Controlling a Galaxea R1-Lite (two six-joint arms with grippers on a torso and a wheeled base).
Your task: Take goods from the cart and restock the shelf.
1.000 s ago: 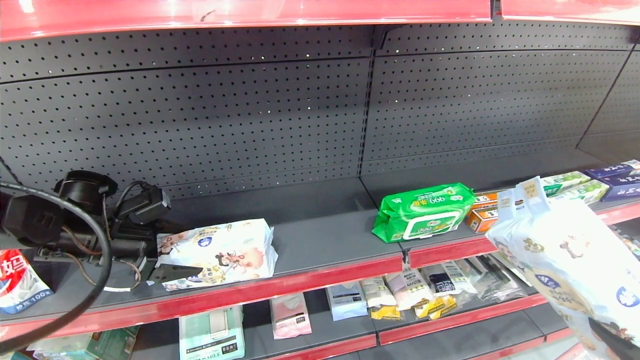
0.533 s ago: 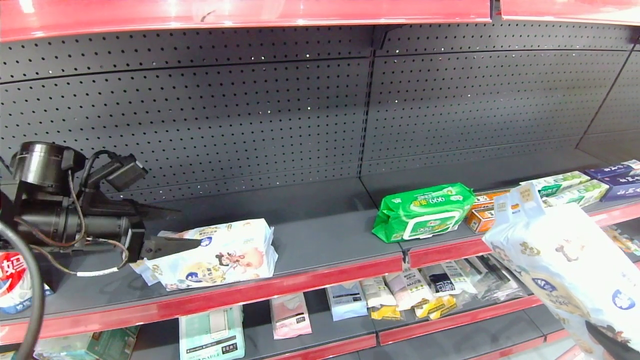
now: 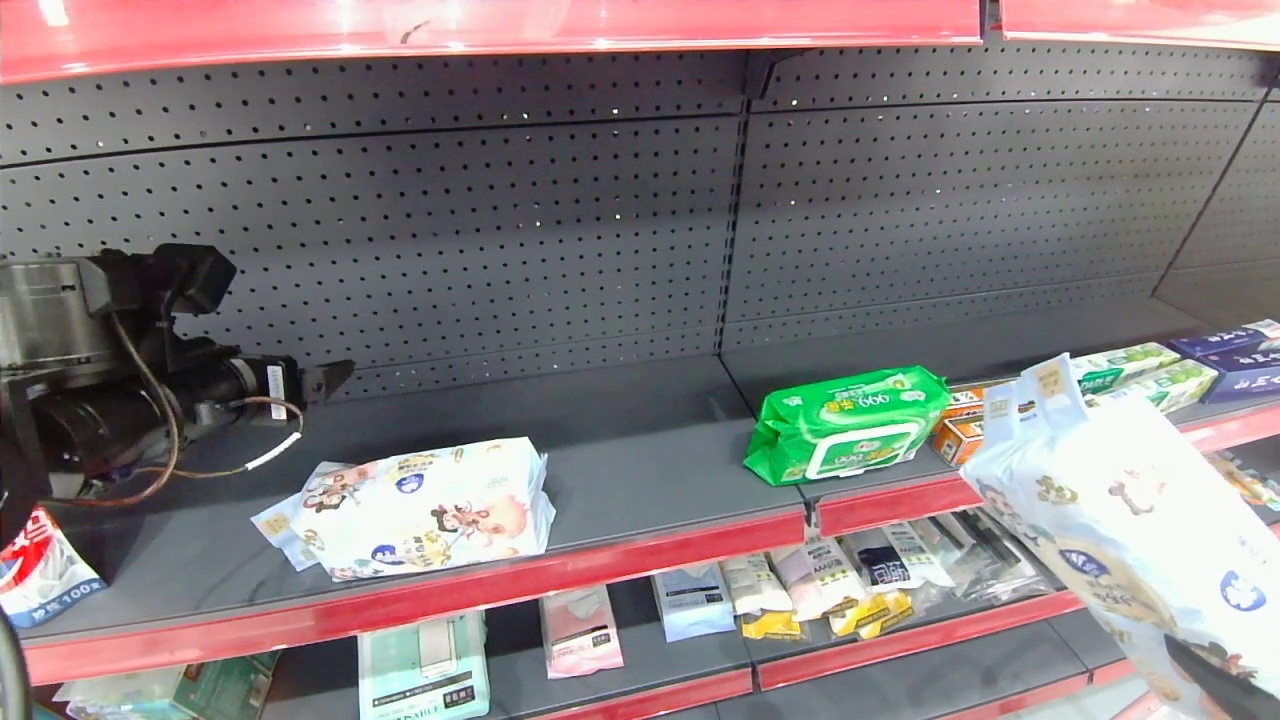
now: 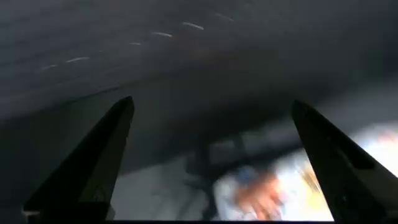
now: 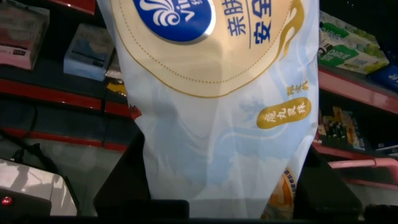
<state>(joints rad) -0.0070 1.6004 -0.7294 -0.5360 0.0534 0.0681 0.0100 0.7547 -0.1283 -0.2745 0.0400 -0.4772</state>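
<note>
Matt grey metal shelving, glossy red trim, film-wrapped goods.

The shelf board (image 3: 640, 470) and the perforated back panel (image 3: 480, 230) look like matt, dark grey painted metal. The red edge strip (image 3: 600, 561) and the red fascia (image 3: 500, 25) along the top of the frame are glossy and catch the light. The tissue pack (image 3: 430, 505) at lower left and the held tissue pack (image 3: 1130, 530) at lower right are wrapped in thin, crinkled printed plastic film with a soft sheen. The green wipes pack (image 3: 845, 420) is shinier film with a smooth hard plastic lid. The left gripper (image 3: 330, 378) looks matt black.
</note>
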